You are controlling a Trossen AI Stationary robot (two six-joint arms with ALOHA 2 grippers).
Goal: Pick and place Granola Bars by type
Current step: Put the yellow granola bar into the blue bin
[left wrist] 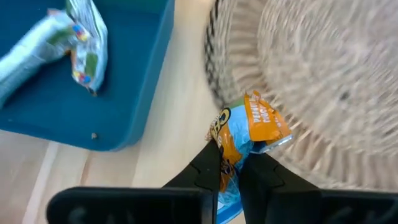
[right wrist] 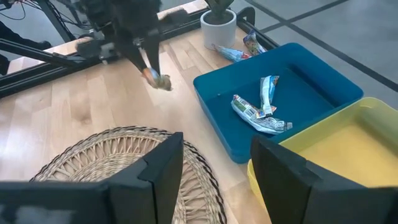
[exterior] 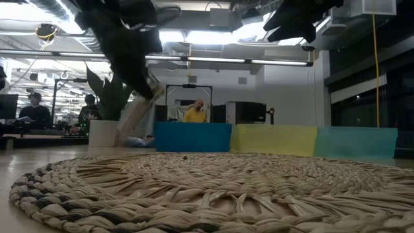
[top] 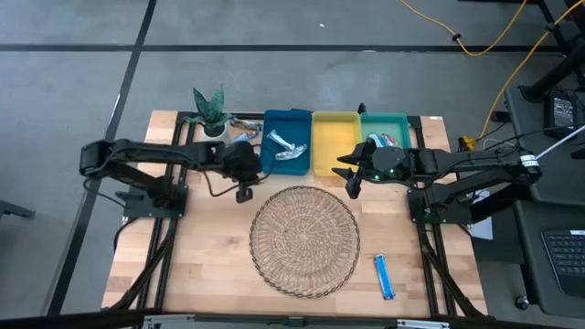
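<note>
My left gripper [left wrist: 230, 168] is shut on a blue-and-orange granola bar [left wrist: 249, 127] and hangs over bare wood between the blue tray [top: 285, 119] and the wicker mat [top: 304, 239]; the right wrist view shows the left gripper [right wrist: 152, 68] too. Two silver-white bars [right wrist: 258, 112] lie flat in the blue tray. Bars [top: 384, 139] lie in the teal tray. A blue bar [top: 384, 276] rests on the table right of the mat. Two more bars [right wrist: 239, 50] lie by the plant pot. My right gripper [top: 350, 178] is open and holds nothing, at the yellow tray's near edge. My left gripper pinches the blue-and-orange bar between its two fingers at the bar's blue end [left wrist: 227, 158], coming from above and pointing down. The bar's orange end [left wrist: 264, 121] sticks out past the fingertips. The bar [right wrist: 158, 79] hangs below the fingers, lifted clear of the table.
Blue, yellow [top: 335, 142] and teal trays stand side by side along the far edge. A potted plant [top: 212, 114] stands left of the blue tray. The round mat fills the table's middle. People sit in the room beyond the table in the low view.
</note>
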